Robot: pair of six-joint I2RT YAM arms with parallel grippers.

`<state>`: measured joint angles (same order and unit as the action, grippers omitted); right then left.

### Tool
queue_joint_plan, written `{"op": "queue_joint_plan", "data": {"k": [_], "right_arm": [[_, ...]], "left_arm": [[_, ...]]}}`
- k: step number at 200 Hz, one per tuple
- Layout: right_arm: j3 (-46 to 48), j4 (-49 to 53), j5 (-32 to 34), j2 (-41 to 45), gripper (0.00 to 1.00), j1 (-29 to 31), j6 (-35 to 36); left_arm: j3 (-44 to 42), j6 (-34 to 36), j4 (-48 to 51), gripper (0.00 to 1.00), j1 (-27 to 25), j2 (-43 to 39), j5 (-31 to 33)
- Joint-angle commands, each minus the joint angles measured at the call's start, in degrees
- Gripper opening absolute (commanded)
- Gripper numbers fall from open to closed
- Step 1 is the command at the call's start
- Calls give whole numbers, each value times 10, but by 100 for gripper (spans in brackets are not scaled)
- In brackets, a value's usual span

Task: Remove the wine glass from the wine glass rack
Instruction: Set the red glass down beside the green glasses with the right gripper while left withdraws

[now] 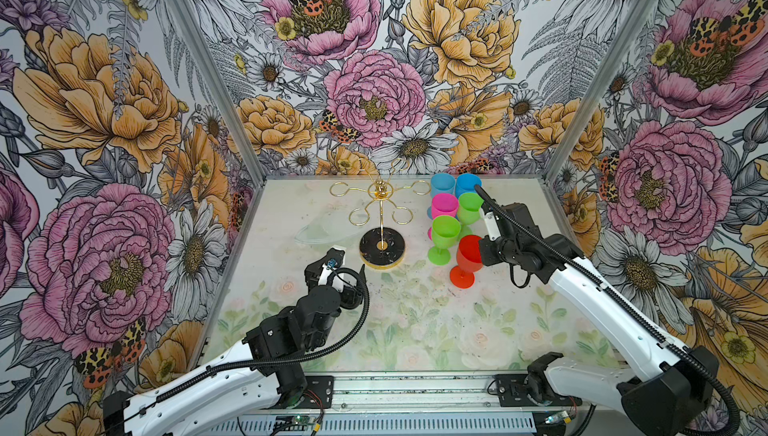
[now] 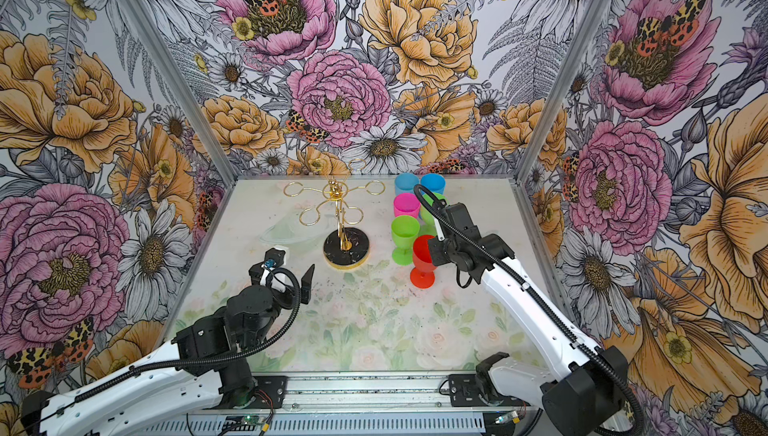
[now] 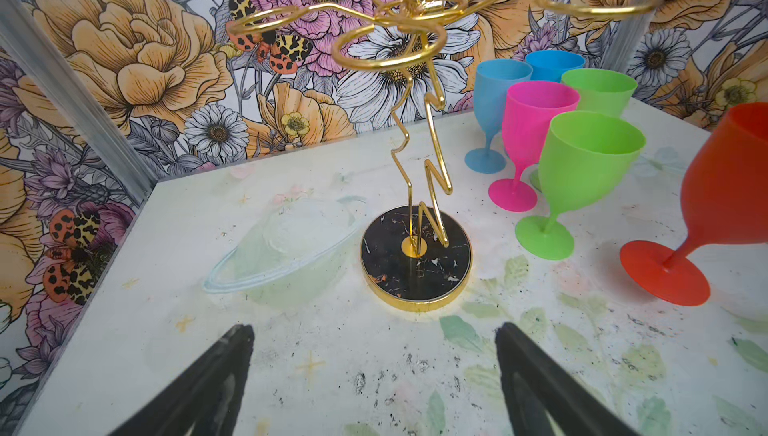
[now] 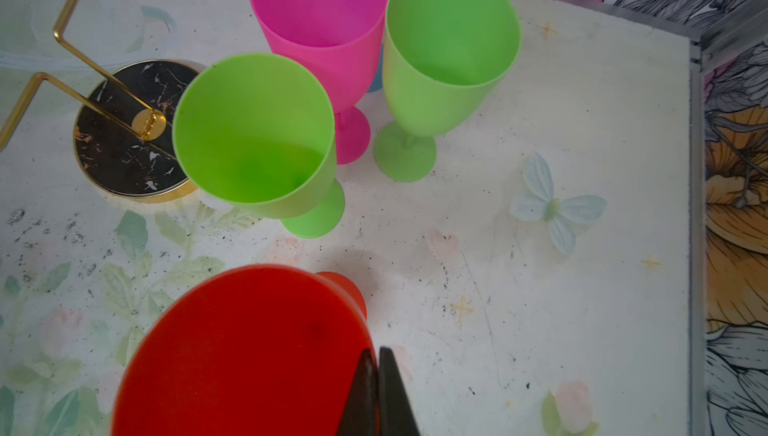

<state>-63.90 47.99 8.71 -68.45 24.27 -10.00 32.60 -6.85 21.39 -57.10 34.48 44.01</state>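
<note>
Six loops of the wine glass rack (image 1: 372, 255) stood empty. The red wine glass (image 1: 469, 257) was off it, to its right and nearer than a cluster of five other glasses (image 1: 444, 205). It leaned, with its foot low at the table (image 1: 415, 321). The right fingers (image 4: 395, 392) were pinched shut on its rim. The left fingers (image 3: 208, 384) gaped wide and empty just short of the rack's base. Letting go while the glass leaned could topple it into the near green glass (image 1: 444, 234), and so thin a pinch on the rim might slip.
</note>
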Motion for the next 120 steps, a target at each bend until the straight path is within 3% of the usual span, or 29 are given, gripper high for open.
{"op": "queue_joint_plan", "data": {"k": [1,44,120], "right_arm": [[-17,-2,51,-19,0,-6,-13],[-43,-4,74,-55,0,-16,-12],[-83,-19,70,-123,0,-37,-9]], "left_arm": [[6,-27,21,93,23,-5,-41],[14,-36,50,95,57,-13,-53],[9,-48,58,97,65,-36,-43]]}}
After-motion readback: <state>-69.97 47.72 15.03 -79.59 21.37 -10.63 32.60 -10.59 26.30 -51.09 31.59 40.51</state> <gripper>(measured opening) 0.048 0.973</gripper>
